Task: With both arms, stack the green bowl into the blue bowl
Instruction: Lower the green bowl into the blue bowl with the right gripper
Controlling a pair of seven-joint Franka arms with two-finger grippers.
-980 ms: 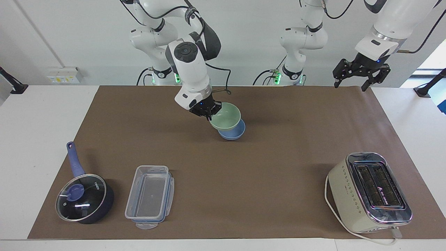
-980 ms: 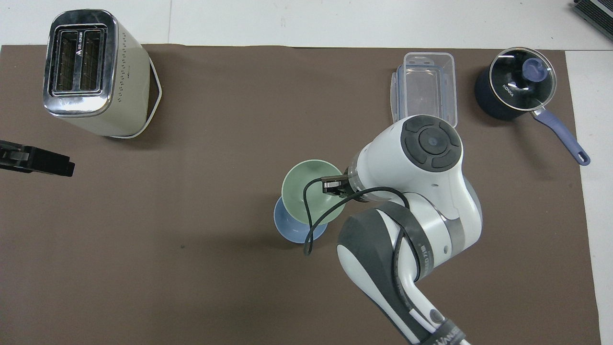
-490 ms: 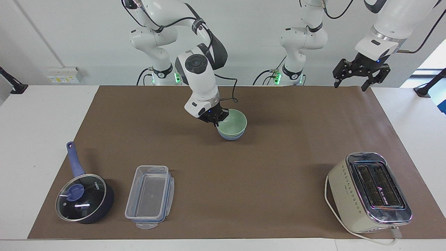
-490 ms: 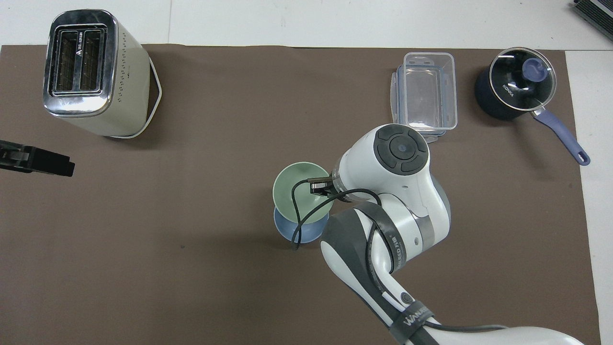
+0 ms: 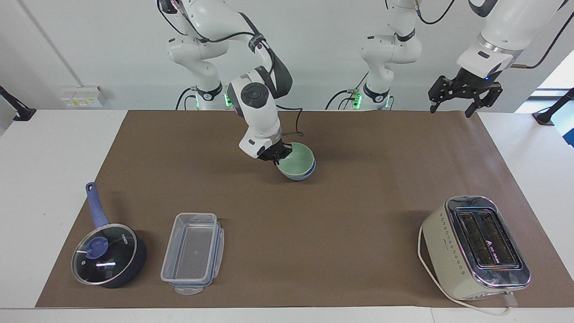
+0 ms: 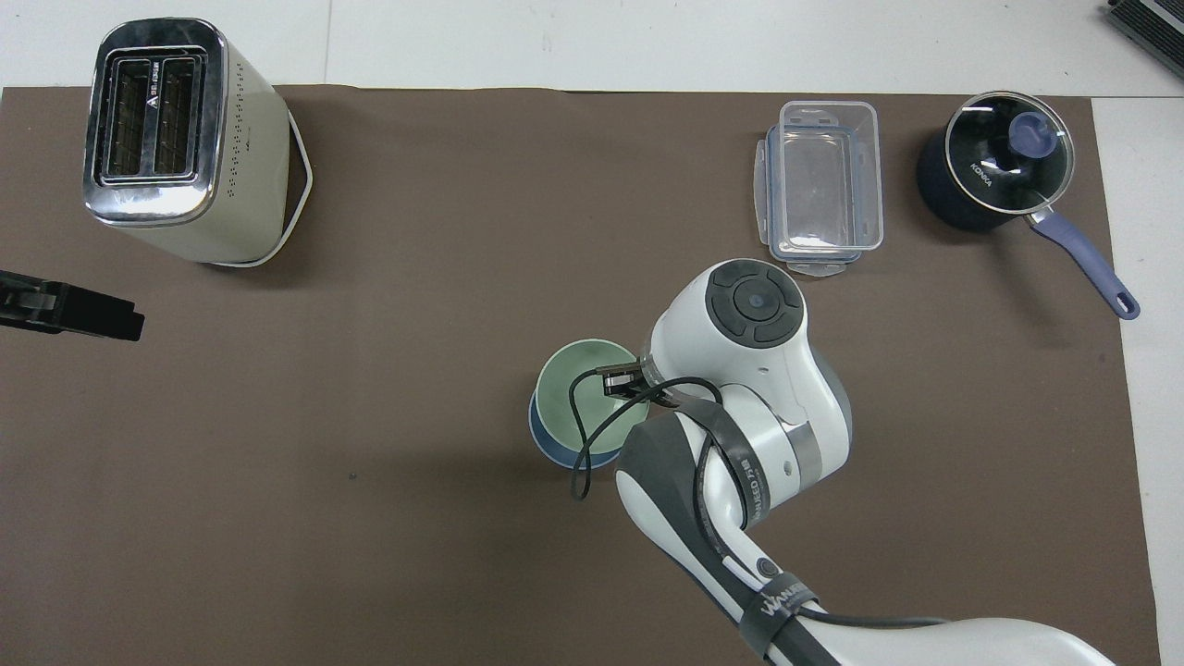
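The green bowl [image 5: 297, 163] is being lowered into the blue bowl [image 5: 301, 175], only a thin blue rim and underside showing below it, the pair near the middle of the brown mat [image 5: 350, 211], somewhat nearer to the robots than the other objects. The right gripper [image 5: 274, 154] is pinching the green bowl's rim on the edge toward the right arm's end of the table, its fingers closed over the lip, with a black cable looping across the bowl in the overhead view. The left gripper [image 5: 458, 96] is hanging in the air over the mat's corner at the left arm's end, waiting, its jaws spread wide apart.

Farther from the robots, a cream toaster [image 5: 475, 247] with a chrome top is standing toward the left arm's end. Toward the right arm's end, a clear plastic container [image 5: 193, 253] is lying beside a dark blue saucepan [image 5: 107, 253] with a glass lid, its handle pointing toward the robots. The mat is covering most of a white table [image 5: 49, 179], and a plain white wall [image 5: 323, 54] is rising at the robots' backs, carrying a small socket block [image 5: 81, 96].
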